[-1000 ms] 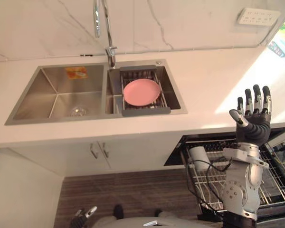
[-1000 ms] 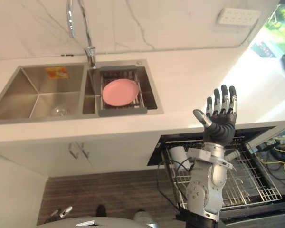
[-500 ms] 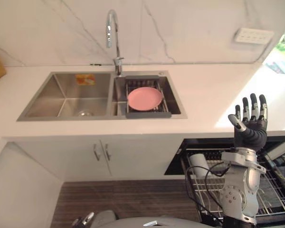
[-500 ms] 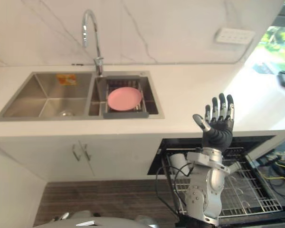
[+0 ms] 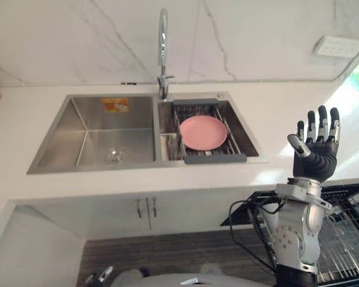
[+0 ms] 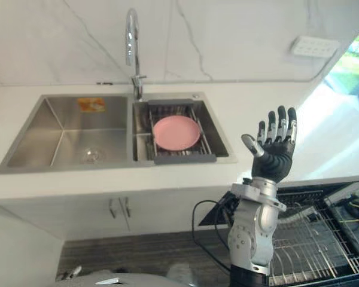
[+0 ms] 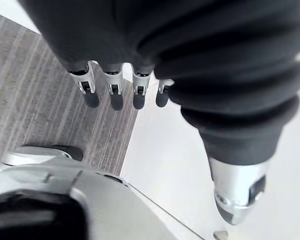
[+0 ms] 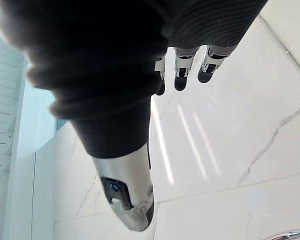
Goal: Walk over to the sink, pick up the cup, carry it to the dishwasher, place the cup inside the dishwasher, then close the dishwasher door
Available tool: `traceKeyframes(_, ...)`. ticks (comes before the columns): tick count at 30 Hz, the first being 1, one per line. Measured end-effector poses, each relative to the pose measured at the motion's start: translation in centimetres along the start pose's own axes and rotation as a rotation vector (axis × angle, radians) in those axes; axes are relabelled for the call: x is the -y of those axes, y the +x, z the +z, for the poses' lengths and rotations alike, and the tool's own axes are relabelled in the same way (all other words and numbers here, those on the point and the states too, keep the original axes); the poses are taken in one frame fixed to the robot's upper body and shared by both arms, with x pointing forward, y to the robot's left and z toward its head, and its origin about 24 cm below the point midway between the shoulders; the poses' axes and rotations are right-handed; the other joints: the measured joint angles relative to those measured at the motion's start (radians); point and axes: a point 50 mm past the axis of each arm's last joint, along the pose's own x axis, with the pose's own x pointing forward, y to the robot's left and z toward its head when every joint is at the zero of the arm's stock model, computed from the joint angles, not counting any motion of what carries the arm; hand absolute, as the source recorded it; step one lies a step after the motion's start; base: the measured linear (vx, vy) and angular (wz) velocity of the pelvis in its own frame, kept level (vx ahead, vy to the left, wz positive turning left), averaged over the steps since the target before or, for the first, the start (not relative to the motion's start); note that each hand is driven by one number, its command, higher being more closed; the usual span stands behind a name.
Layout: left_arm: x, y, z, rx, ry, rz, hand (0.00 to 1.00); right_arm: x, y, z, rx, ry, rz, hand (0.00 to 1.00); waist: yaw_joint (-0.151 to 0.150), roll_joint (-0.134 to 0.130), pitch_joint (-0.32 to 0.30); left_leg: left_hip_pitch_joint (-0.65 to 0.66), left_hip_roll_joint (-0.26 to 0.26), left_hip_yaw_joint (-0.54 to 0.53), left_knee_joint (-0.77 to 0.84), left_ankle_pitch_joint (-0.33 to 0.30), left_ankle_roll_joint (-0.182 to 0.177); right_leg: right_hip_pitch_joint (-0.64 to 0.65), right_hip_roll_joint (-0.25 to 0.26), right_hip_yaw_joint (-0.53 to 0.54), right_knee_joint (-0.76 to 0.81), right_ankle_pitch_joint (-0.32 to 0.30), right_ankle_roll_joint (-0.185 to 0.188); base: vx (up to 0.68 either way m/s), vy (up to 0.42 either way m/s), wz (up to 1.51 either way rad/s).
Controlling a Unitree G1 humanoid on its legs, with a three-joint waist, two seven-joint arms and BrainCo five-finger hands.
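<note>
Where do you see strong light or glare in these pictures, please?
Left eye view: sunlight washes out the countertop beside the raised right hand; the faucet gleams. Right wrist view: pale streaks of reflected light cross the marble wall.

Strong daylight comes in from the robot's right and washes that end of the countertop (image 5: 354,122) to near white, while the rest is evenly bright. The steel sink (image 5: 66,131) and faucet (image 5: 163,36) carry soft glints, and pale streaks of glare lie on the marble wall (image 8: 190,145). The floor (image 5: 167,251) below the counter sits in shade.
</note>
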Motion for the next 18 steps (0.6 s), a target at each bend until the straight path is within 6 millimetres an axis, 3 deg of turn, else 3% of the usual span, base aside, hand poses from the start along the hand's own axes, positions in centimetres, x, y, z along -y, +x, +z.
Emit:
traceKeyframes(3, 0.2, 0.3, 0.9, 0.028, -0.004, -0.006, 0.0, -0.1, 0.0, -0.3, -0.012, 0.006, 0.006, 0.0, -0.002, 0.001, -0.002, 0.017, 0.042, 0.005, 0.006, 0.01, -0.003, -0.023, 0.022, -0.093, -0.061, -0.14, -0.016, 0.32, -0.092, -0.1)
traceKeyframes(5, 1.1, 0.8, 2.0, 0.058, -0.002, -0.032, 0.0, -0.5, 0.1, -0.5, -0.015, -0.003, 0.022, 0.0, 0.002, 0.022, 0.009, 0.034, 0.086, -0.008, 0.007, 0.009, -0.008, -0.035, 0.07, -0.122, -0.205, -0.156, -0.024, 0.24, -0.201, -0.16)
traceKeyframes(6, 1.5, 1.0, 2.4, 0.069, 0.009, -0.048, 0.0, -0.7, 0.2, -0.6, -0.016, -0.017, 0.035, 0.0, 0.001, 0.03, 0.012, 0.047, 0.106, -0.005, 0.012, 0.003, -0.023, -0.039, 0.088, -0.115, -0.322, -0.125, -0.032, 0.27, -0.28, -0.2)
traceKeyframes(7, 1.4, 0.9, 2.7, 0.08, 0.023, -0.056, 0.0, -1.0, 0.3, -0.6, -0.009, -0.021, 0.045, 0.0, 0.0, 0.02, 0.008, 0.061, 0.111, -0.003, 0.03, -0.022, -0.064, -0.032, 0.089, -0.094, -0.442, -0.012, -0.037, 0.22, -0.232, -0.15)
traceKeyframes(8, 1.2, 0.9, 2.8, 0.085, 0.027, -0.055, 0.0, -1.0, 0.3, -0.6, -0.006, -0.025, 0.047, 0.0, -0.001, 0.015, 0.006, 0.064, 0.111, -0.003, 0.037, -0.033, -0.077, -0.031, 0.088, -0.084, -0.468, 0.046, -0.036, 0.24, -0.288, -0.01)
traceKeyframes(9, 1.0, 0.9, 3.0, 0.088, 0.04, -0.057, 0.0, -0.9, 0.5, -0.4, -0.002, -0.054, 0.05, 0.0, -0.006, 0.0, -0.003, 0.091, 0.114, -0.009, 0.05, -0.099, -0.128, -0.004, 0.089, -0.041, -0.493, 0.102, 0.023, 0.22, -0.321, -0.06)
traceKeyframes(10, 2.0, 0.9, 2.7, 0.086, 0.03, -0.086, 0.0, -0.7, 0.7, -0.6, -0.018, -0.114, 0.067, 0.0, 0.0, 0.045, -0.005, 0.088, 0.163, -0.006, 0.072, -0.102, -0.134, 0.033, 0.133, -0.051, -0.547, 0.105, 0.008, 0.22, -0.321, -0.04)
traceKeyframes(11, 2.3, 0.9, 2.7, 0.085, 0.028, -0.092, 0.0, -0.7, 0.7, -0.6, -0.021, -0.126, 0.073, 0.0, -0.002, 0.049, -0.004, 0.087, 0.167, -0.006, 0.073, -0.104, -0.136, 0.041, 0.139, -0.059, -0.56, 0.107, 0.006, 0.12, -0.174, -0.09)
traceKeyframes(12, 1.8, 1.1, 2.8, 0.072, 0.022, -0.056, 0.0, -1.7, 2.3, -0.3, -0.034, -0.192, 0.192, 0.0, 0.018, 0.025, 0.013, 0.116, 0.18, -0.002, 0.02, -0.091, -0.172, 0.152, 0.174, -0.084, -0.781, 0.231, -0.01, 0.0, 0.0, 0.0)
traceKeyframes(18, 1.8, 1.1, 2.8, 0.073, 0.022, -0.057, 0.0, -1.7, 2.3, -0.3, -0.037, -0.182, 0.193, 0.0, 0.018, 0.025, 0.018, 0.114, 0.179, -0.005, 0.021, -0.091, -0.172, 0.152, 0.173, -0.087, -0.781, 0.231, -0.01, 0.0, 0.002, 0.01)
